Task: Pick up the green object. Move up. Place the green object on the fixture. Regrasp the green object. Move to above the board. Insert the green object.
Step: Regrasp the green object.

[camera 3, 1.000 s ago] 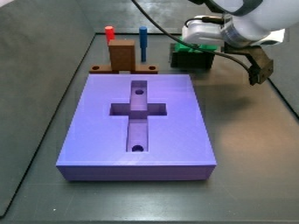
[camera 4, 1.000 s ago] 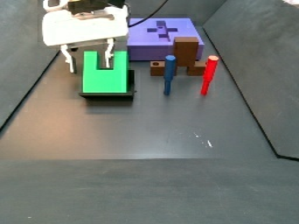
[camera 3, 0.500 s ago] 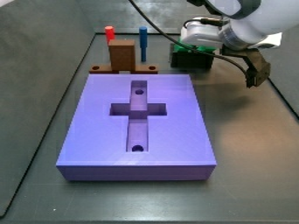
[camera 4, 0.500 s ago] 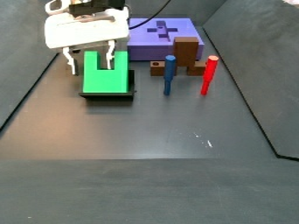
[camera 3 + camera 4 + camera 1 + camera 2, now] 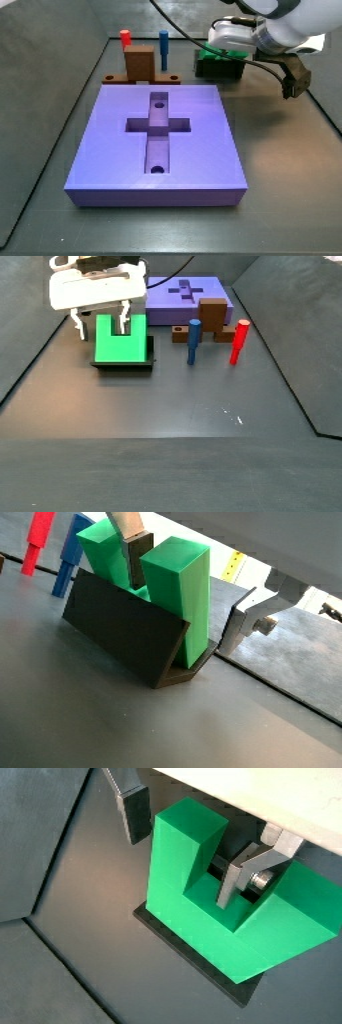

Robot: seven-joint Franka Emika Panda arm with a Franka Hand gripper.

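In both wrist views: gripper (image 5: 194, 843) spread apart astride one prong of the green object (image 5: 241, 908), one finger (image 5: 138, 552) down in its notch, clamping nothing. Green object leaning on the fixture (image 5: 127, 632). In a side view: fixture (image 5: 123, 364) beside the board (image 5: 190, 299), left of the blue peg (image 5: 194, 340).

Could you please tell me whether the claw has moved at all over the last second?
No. In a side view the claw sits at the same spot over the green piece and beside the purple board as before.
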